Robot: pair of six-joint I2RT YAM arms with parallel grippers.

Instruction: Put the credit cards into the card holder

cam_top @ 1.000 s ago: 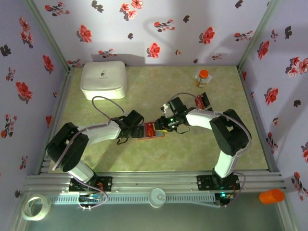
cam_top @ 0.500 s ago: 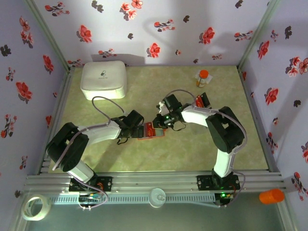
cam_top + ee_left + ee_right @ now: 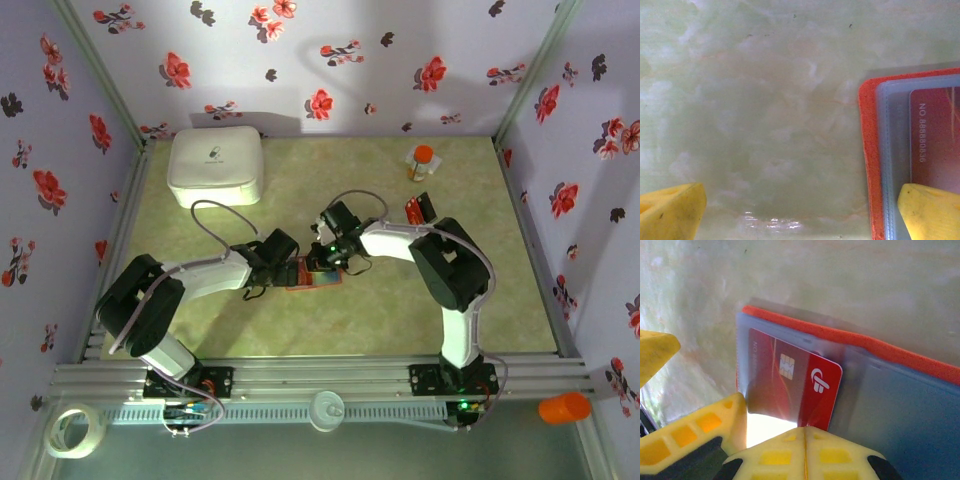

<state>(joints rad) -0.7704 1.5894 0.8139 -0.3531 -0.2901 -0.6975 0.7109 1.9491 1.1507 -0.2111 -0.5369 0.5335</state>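
The card holder [image 3: 322,276] lies open on the table, orange-red with blue-grey pockets [image 3: 900,405]. A red credit card [image 3: 790,380] with a chip sits partly inside its left pocket, and its number side shows in the left wrist view [image 3: 935,135]. My right gripper [image 3: 805,432] is shut, with its joined tips against the card's near edge. My left gripper [image 3: 800,202] stands wide open; one finger [image 3: 927,210] rests on the holder's edge [image 3: 870,150] and the other on bare table. More credit cards [image 3: 420,210], red and black, lie to the right.
A big white rounded box [image 3: 216,165] stands at the back left. A small orange-capped bottle [image 3: 422,162] is at the back right. The enclosure walls ring the table. A tape roll [image 3: 75,430] and an orange object [image 3: 565,408] lie outside the front rail.
My right gripper has closed and slid left onto the holder. The left arm has not moved.
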